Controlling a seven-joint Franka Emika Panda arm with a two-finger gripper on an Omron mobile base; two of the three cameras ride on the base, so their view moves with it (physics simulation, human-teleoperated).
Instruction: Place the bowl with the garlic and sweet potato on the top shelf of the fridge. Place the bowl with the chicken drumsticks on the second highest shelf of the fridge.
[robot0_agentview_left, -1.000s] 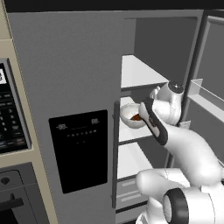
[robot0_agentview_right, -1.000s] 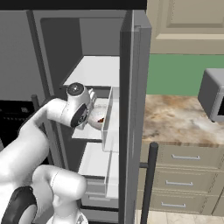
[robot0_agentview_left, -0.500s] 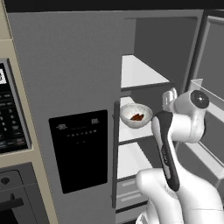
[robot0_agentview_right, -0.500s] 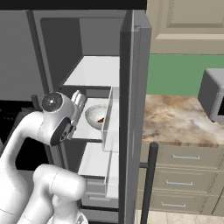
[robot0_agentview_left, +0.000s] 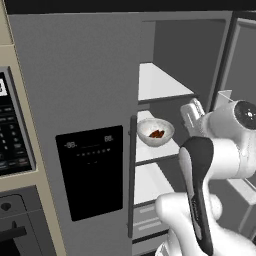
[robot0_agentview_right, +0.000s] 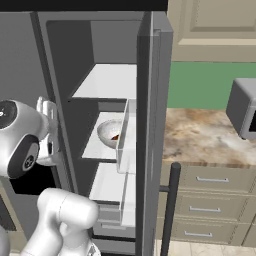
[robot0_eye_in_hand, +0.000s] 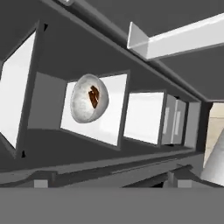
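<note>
White glossy round bowl with chicken drumsticks (robot0_agentview_left: 155, 132) sits on second-highest white shelf (robot0_agentview_left: 150, 150) of grey fridge (robot0_agentview_left: 90, 70), claw (robot0_agentview_left: 191, 113) spread wide outside, well clear of it, holding nothing. Right base view: bowl behind clear door bin (robot0_agentview_right: 126, 136). Hand view: reddish-brown drumsticks (robot0_eye_in_hand: 94, 96) inside bowl, claw well apart.

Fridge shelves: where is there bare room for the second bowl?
The top shelf is bare across its width. The shelf below is crowded: the white bowl with the drumsticks sits mid-shelf, leaving narrow strips around it. The third shelf is bare too. The gripper hangs open outside, clear of the bowl.
</note>
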